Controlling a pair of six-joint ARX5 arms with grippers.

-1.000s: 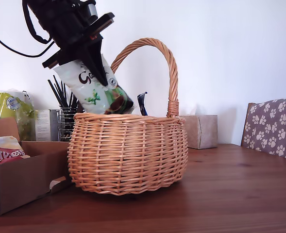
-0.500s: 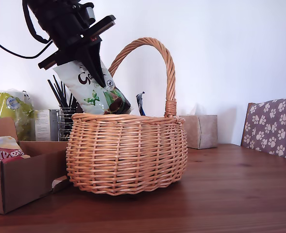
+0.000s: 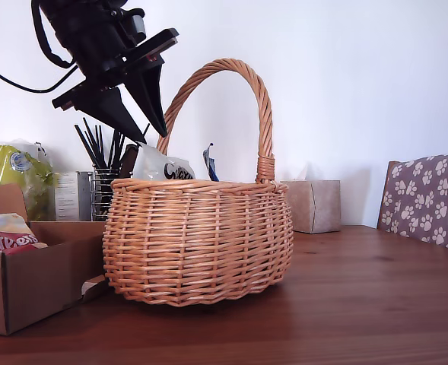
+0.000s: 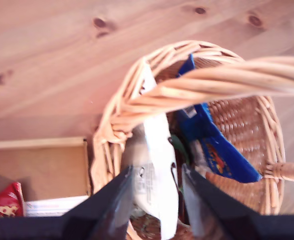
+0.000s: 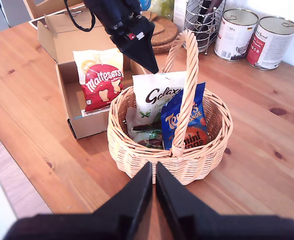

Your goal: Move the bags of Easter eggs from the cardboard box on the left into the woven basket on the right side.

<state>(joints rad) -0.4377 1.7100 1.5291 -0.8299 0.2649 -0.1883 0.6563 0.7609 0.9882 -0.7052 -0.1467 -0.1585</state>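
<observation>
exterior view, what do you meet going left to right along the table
Low brown cardboard box with a red-yellow sweet packet inside → black wire utensil holder → round orange-tan woven basket → small tan cube tissue box → paw-print cushioned chair back.

Crinkly sweet packets: three – white [image 5: 159, 95] and blue [image 5: 184, 120] inside round wicker basket [image 5: 137, 155], red-yellow [image 5: 103, 82] outside basket, in brown cardboard box [image 5: 84, 127]. Tins beyond basket: two [image 5: 235, 34] [image 5: 270, 35].

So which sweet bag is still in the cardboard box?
The red and yellow bag; the white bag and blue bag stand in the basket.
</observation>
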